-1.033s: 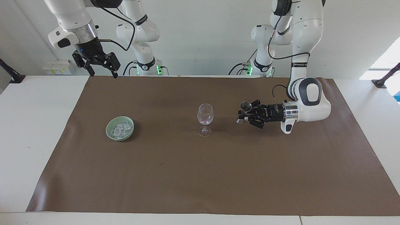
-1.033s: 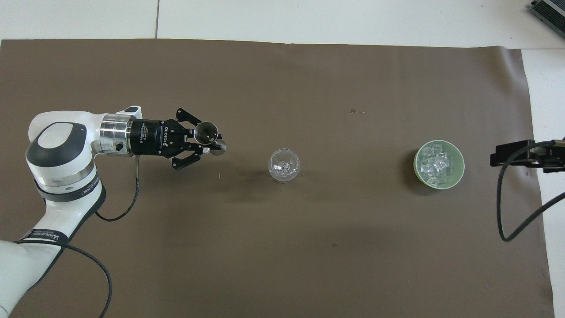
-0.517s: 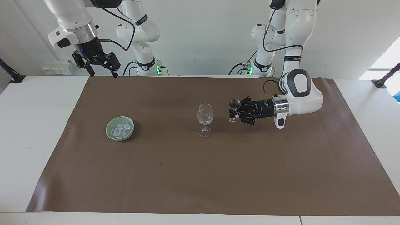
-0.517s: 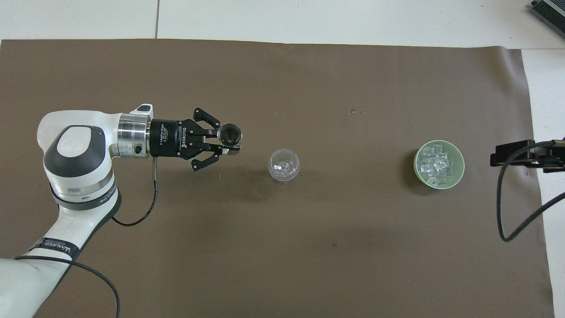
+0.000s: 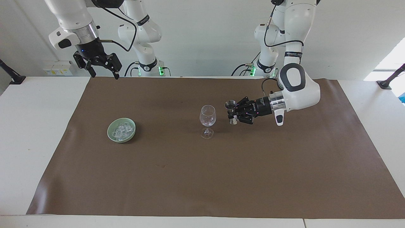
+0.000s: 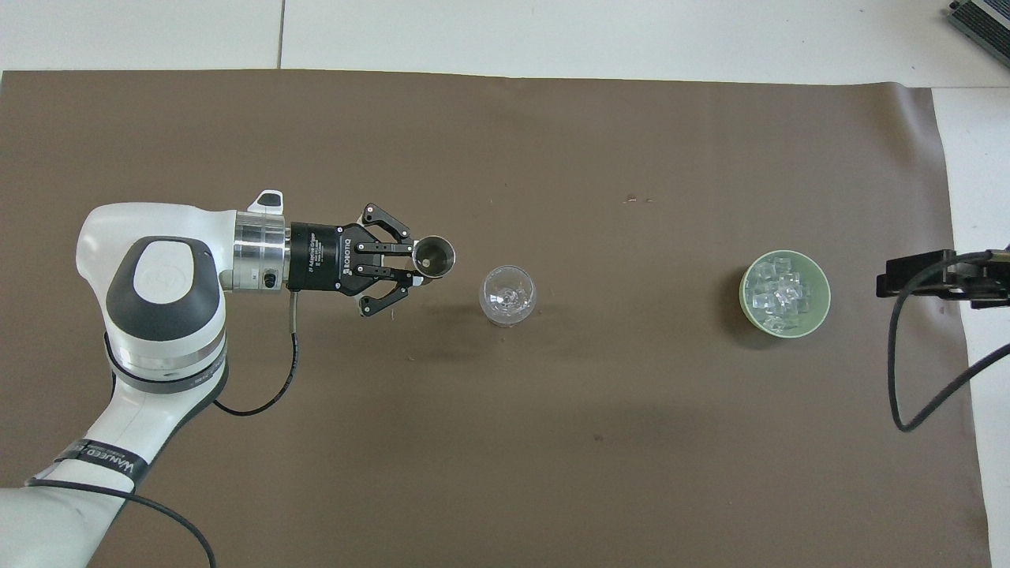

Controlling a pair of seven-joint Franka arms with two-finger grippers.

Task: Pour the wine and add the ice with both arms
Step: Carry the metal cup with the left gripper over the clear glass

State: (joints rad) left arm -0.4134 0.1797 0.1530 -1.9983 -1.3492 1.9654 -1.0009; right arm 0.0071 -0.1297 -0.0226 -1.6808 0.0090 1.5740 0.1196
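A clear stemmed glass (image 5: 207,119) (image 6: 507,294) stands upright mid-mat. My left gripper (image 5: 234,112) (image 6: 420,264) is shut on a small metal measuring cup (image 5: 230,111) (image 6: 434,257), held upright above the mat just beside the glass, toward the left arm's end. No wine is visible in the frames. The ice (image 5: 121,129) (image 6: 779,294) lies heaped in a pale green bowl (image 5: 111,134) (image 6: 821,312) toward the right arm's end. My right gripper (image 5: 101,68) (image 6: 927,278) hangs open, high over the table edge near the right arm's base, waiting.
A brown mat (image 5: 202,177) (image 6: 505,442) covers most of the white table (image 5: 34,133). A black cable (image 6: 907,371) hangs from the right arm over the mat's edge. Black clamps (image 5: 11,76) sit at the table's corners.
My left arm has carried the measuring cup across the mat toward the glass, staying at the same height, now close beside the bowl of the glass. The right arm has not moved.
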